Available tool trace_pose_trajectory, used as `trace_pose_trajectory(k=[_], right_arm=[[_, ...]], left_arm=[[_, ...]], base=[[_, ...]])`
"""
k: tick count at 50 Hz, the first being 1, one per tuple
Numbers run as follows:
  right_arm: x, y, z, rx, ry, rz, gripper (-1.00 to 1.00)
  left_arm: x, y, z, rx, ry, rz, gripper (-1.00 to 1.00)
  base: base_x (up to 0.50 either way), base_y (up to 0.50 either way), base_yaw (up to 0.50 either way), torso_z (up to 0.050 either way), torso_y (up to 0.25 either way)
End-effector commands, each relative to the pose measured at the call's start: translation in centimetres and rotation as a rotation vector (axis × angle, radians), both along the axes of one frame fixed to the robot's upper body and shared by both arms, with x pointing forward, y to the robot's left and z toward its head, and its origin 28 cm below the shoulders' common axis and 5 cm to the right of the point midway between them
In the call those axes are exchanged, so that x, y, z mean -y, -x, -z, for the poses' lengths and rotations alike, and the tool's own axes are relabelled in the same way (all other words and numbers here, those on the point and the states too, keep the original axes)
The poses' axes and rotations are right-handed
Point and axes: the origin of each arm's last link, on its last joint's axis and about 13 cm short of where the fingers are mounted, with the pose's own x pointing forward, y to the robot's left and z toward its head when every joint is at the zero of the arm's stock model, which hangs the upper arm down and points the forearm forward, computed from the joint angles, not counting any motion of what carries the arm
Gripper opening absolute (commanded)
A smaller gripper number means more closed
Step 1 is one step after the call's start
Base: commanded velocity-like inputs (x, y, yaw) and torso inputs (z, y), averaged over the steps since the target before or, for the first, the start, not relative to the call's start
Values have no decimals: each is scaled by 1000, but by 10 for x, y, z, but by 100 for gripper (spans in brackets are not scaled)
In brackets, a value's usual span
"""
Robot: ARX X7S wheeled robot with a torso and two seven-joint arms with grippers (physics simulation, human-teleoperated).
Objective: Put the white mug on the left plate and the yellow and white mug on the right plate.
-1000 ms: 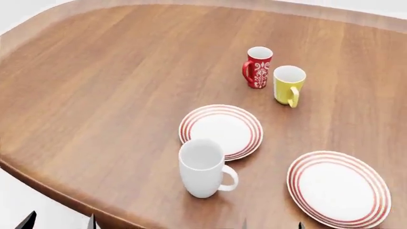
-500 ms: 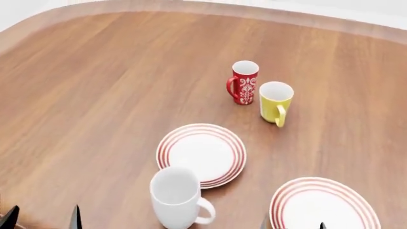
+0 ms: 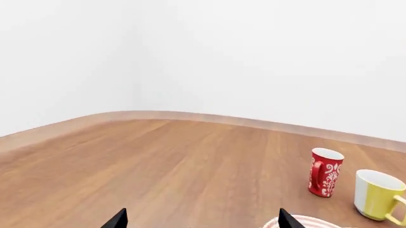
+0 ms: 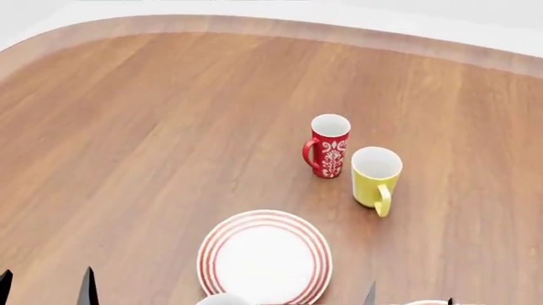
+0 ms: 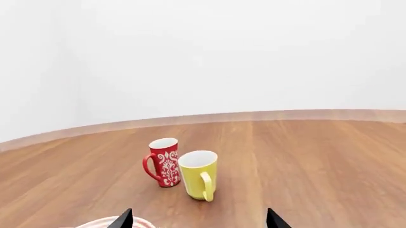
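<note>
Only the rim of the white mug [image 4: 222, 298] shows, at the head view's bottom edge, just in front of the left plate [image 4: 264, 257], white with red rings. A sliver of the right plate [image 4: 424, 302] peeks in at the bottom right. The yellow and white mug [image 4: 375, 178] [image 5: 199, 175] [image 3: 377, 194] stands upright farther back, handle toward me. My left gripper [image 4: 45, 292] [image 3: 201, 223] is open over bare wood at the bottom left. My right gripper [image 4: 410, 298] [image 5: 199, 222] is open and empty, with the yellow mug well ahead of it.
A red mug with white ornament [image 4: 329, 145] [image 5: 163, 161] [image 3: 325, 172] stands close to the left of the yellow mug. The wooden table [image 4: 136, 127] curves away at its far edge. A ringed plate edge [image 5: 104, 223] [image 3: 304, 221] shows beside one fingertip in each wrist view.
The head view has shifted: mugs and plates slid down the picture, and the white mug and right plate dropped almost out of it. No object moved on the table. Both grippers stay open.
</note>
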Motion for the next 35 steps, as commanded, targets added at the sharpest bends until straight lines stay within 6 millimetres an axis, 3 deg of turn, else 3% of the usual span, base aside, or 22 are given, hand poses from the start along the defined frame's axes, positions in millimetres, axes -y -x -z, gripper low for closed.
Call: trace_pose_trajectory(k=[1,31,35], right_arm=[[4,4,-2,35,-9,58,100],[5,1,-5,37,-17,50,100],[19,12,-19,26,25,-26,100]], left_arm=[[-2,7,-3,33,6,22,100],[-8,8,-15,66,16,-2,100],[-15,14,-24,92,18,-33,100]], base=[[443,142,0,0,0],[53,17,0,0,0],[0,0,0,0,0]])
